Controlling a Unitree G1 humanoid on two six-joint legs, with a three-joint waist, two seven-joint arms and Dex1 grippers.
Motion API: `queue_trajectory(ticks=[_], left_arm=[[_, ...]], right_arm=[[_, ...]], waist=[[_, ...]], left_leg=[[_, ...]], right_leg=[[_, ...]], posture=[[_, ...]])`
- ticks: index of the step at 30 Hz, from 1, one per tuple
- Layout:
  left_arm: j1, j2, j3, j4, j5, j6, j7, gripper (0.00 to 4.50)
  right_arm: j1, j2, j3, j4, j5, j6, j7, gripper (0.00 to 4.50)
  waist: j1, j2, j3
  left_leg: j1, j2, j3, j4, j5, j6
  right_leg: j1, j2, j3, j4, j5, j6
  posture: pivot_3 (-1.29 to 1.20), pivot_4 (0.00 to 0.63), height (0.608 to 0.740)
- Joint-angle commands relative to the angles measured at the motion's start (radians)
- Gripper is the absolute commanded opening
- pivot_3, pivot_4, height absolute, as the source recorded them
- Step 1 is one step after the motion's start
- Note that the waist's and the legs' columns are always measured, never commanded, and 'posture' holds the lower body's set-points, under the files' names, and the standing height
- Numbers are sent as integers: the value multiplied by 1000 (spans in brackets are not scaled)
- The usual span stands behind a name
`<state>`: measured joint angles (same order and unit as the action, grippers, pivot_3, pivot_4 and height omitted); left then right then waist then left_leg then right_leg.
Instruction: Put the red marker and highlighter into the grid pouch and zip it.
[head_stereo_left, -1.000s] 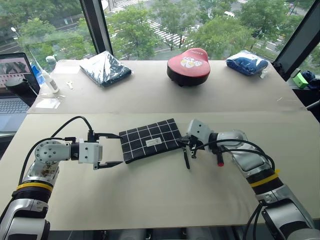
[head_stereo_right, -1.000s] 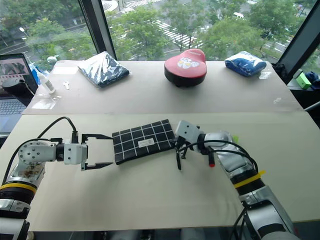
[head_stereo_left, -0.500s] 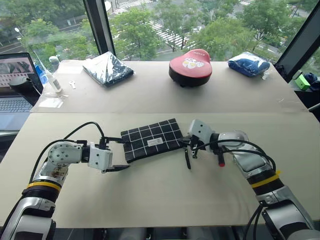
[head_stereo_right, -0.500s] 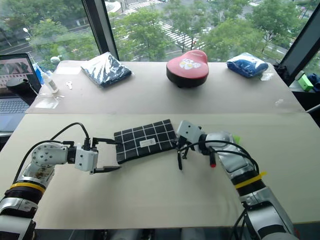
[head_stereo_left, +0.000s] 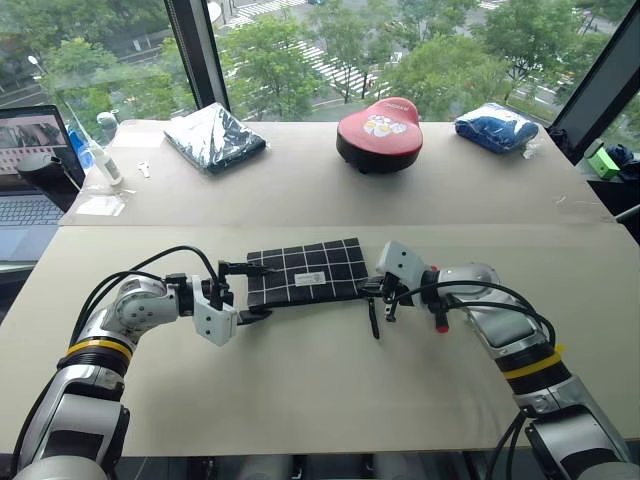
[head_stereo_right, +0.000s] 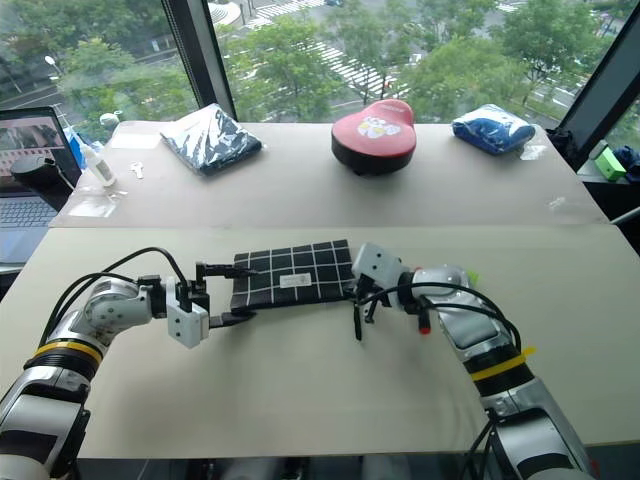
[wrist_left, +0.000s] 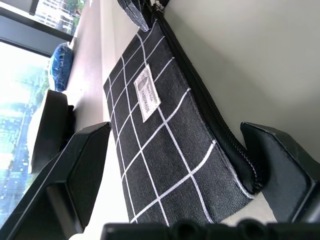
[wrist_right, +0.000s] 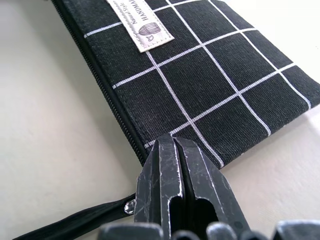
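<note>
The grid pouch (head_stereo_left: 310, 270) lies flat in the middle of the table, black with white lines and a white label, its zipper edge toward me. My left gripper (head_stereo_left: 252, 291) is open, and its two fingers straddle the pouch's left end (wrist_left: 160, 150). My right gripper (head_stereo_left: 378, 293) is shut, with its tips against the pouch's right corner at the zipper's end (wrist_right: 172, 145). The black pull strap (head_stereo_left: 374, 320) trails beside it. A red tip, apparently the red marker (head_stereo_left: 441, 322), pokes out from under my right forearm. A speck of light green, perhaps the highlighter (head_stereo_right: 470, 277), shows behind that arm.
Along the far side of the table sit a dark blue wrapped bundle (head_stereo_left: 215, 135), a red heart-shaped case (head_stereo_left: 378, 128) and a blue packet (head_stereo_left: 495, 127). A laptop (head_stereo_left: 30, 165) and a small bottle (head_stereo_left: 105, 160) stand at the far left.
My left gripper has moved right and rolled, so its fingers now stand one over the other around the pouch's left end. The pouch lies more level. The right gripper has stayed put.
</note>
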<state>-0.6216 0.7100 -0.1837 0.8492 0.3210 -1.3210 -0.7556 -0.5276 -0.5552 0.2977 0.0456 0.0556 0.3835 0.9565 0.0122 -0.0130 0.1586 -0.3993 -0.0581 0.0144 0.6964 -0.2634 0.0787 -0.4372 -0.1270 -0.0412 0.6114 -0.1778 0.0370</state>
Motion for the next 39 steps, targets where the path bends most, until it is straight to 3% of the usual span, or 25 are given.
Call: queue_trajectory(ticks=[1,16,19,29,39], left_arm=[[-42,30,-16,74,42,-66,69,4500],[-130,31,-89,222,167,-167,256,4500],[-144,26,-110,245,181,-170,278,3789],[-168,28,-173,309,194,-186,323,143],[-175,17,-210,358,141,-183,298,13]], right_arm=[[15,-10,-6,-18,8,24,14,44],[24,-28,-22,-50,21,45,19,44],[25,-30,-24,-54,22,47,19,0],[30,-33,-33,-64,26,51,21,0],[14,8,-96,-46,73,71,1,0]], waist=[[-2,0,0],[-1,0,0],[-1,0,0],[0,0,0],[-1,-1,0]], left_leg=[[0,0,0,0,0,0],[-1,0,2,0,0,0],[-1,0,2,0,0,0],[-1,0,2,0,0,0],[-1,0,2,0,0,0]], right_leg=[[0,0,0,0,0,0],[0,0,0,0,0,0],[0,-1,0,0,0,0],[0,-1,0,0,0,0],[0,-1,0,0,0,0]], posture=[[0,150,740],[0,150,740],[0,150,740],[0,150,740],[0,150,740]])
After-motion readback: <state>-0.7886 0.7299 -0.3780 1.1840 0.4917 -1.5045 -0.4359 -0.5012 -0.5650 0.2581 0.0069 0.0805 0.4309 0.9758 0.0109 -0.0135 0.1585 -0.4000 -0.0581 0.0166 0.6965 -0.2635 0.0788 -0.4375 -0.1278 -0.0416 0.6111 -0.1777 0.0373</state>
